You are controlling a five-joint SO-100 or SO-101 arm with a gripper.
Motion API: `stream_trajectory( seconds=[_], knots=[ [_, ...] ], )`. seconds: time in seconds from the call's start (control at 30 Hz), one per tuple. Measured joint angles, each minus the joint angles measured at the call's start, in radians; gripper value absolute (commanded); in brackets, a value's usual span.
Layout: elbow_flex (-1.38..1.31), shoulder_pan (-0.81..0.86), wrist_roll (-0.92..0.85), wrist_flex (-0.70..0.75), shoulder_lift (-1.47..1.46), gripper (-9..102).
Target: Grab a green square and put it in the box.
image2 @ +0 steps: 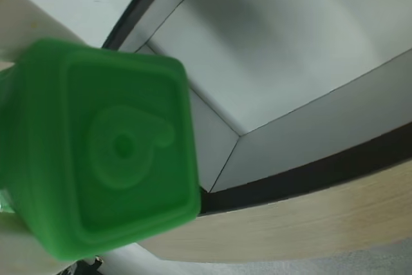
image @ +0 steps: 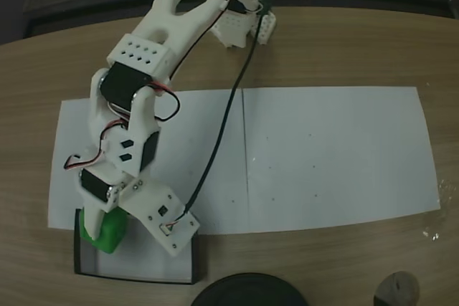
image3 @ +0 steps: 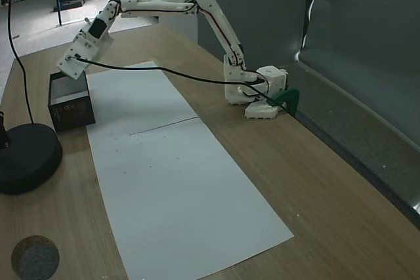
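The green square [image: 113, 238] is a bright green block with rounded corners. It hangs over the left end of the box [image: 143, 266], and my gripper [image: 105, 230] is shut on it. In the wrist view the green square [image2: 106, 152] is close up at the left, with a raised round mark on its face. A pale finger [image2: 22, 33] presses against its upper left side. The box [image2: 277, 49] lies behind it, with a pale floor and thin black walls. In a fixed view from the side, my gripper [image3: 71, 67] hovers just above the box [image3: 69, 106].
White paper sheets [image: 330, 155] cover the middle of the wooden table. A round black disc [image: 247, 290] sits right of the box at the near edge, and a small brown round piece [image: 396, 290] lies further right. A black cable runs along the arm.
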Motion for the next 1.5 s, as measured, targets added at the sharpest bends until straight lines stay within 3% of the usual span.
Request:
stream_trajectory(
  seconds=[0.17,0.33,0.6,0.83,1.13,1.27,1.5],
  knots=[
    [-0.028,-0.014,0.002,0.0,-0.015,14],
    [-0.029,-0.041,0.002,0.032,-0.015,34],
    [-0.034,-0.049,0.003,0.067,-0.018,26],
    [-0.038,-0.044,0.13,0.207,0.02,6],
    [-0.04,-0.147,0.153,0.572,0.479,5],
    [-0.04,-0.219,0.071,0.785,0.744,5],
    [0.265,-0.232,-0.035,0.808,1.279,5]
  ],
)
